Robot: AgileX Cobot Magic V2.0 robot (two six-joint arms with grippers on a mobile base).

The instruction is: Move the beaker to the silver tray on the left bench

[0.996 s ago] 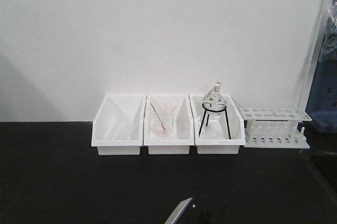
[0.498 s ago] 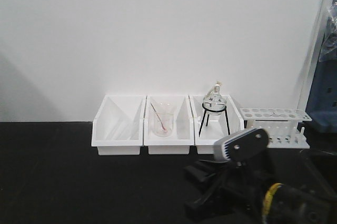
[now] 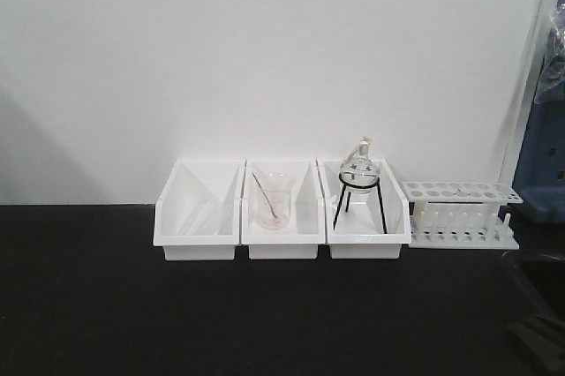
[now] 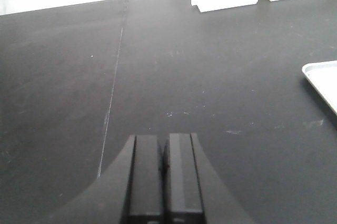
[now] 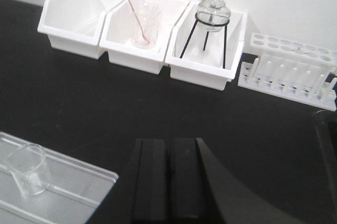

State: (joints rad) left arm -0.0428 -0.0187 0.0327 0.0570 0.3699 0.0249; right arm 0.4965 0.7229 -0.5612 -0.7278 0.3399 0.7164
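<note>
The small clear beaker (image 5: pixel 27 175) stands upright inside the silver tray (image 5: pixel 79 187) at the lower left of the right wrist view. My right gripper (image 5: pixel 169 142) is shut and empty, just right of the tray's corner and apart from the beaker. My left gripper (image 4: pixel 164 140) is shut and empty over the bare black bench top (image 4: pixel 158 66); a corner of the silver tray (image 4: pixel 322 79) shows at the right edge of that view. Neither the beaker nor the tray shows in the front view.
Three white bins (image 3: pixel 281 210) stand against the wall: the middle one holds a beaker with a reddish rod (image 3: pixel 271 204), the right one a round flask on a black stand (image 3: pixel 359 184). A white test-tube rack (image 3: pixel 459 213) stands to their right.
In the front view an arm rose into the lower right half a second ago and now shows only faintly at the lower right edge. The bins, flask and rack have not moved.
</note>
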